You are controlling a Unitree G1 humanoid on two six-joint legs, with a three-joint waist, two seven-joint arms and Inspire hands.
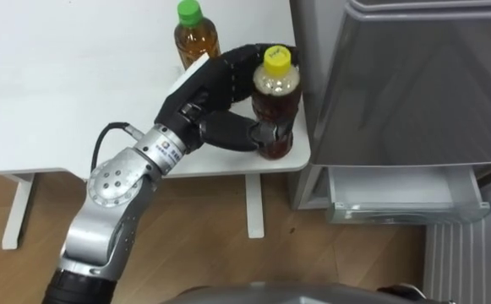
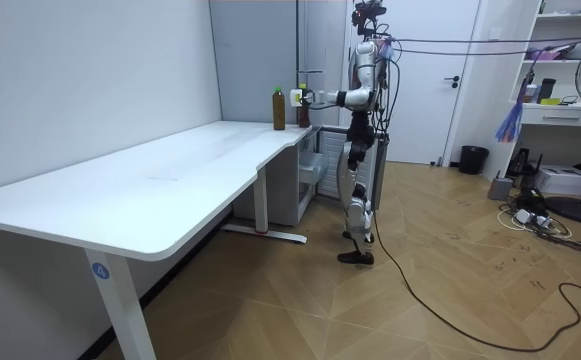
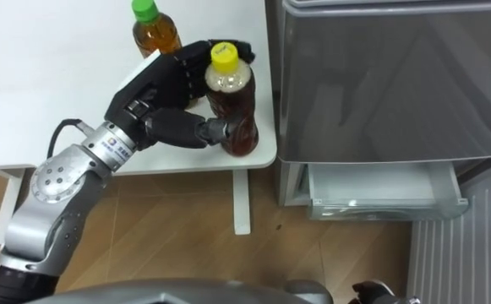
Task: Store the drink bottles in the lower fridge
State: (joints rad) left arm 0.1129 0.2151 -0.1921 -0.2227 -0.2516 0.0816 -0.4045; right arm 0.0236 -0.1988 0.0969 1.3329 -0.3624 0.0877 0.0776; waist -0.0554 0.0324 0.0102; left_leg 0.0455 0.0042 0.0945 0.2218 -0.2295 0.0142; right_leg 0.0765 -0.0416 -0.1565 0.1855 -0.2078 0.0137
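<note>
**Yellow-capped bottle** (image 1: pixel 276 105): a clear bottle of dark brown drink, upright at the table's corner nearest the fridge. Whether its base rests on the tabletop or is just clear of it cannot be told.

**Left hand** (image 1: pixel 215 93): reaches in from the lower left and is closing round the yellow-capped bottle. The dark fingers wrap behind the upper body of the bottle, just below the cap. The thumb (image 1: pixel 232 133) lies across the lower part on the near side.

**Green-capped bottle** (image 1: pixel 196 38): a second bottle, holding a lighter amber drink. It stands upright on the table just behind the left hand, farther from the table's near edge. The hand does not hold it.

**Table** (image 1: pixel 59 84): white top on white legs, over a wooden floor (image 1: pixel 194 236). Both bottles are at its end beside the fridge.

**Fridge** (image 1: pixel 414 84): grey-fronted, directly to the right of the table's corner. Its upper door is shut.

**Lower drawer** (image 1: pixel 406 194): pulled out at the foot of the fridge, pale inside and below the level of the tabletop.

**Right hand** (image 3: pixel 379 294): a dark sliver at the lower edge of the eye view. Its state cannot be told.

**Stance**: in the room view the robot stands upright at the far end of the long table. The fridge is beside it and its left arm is held out level over the table's corner.
</note>
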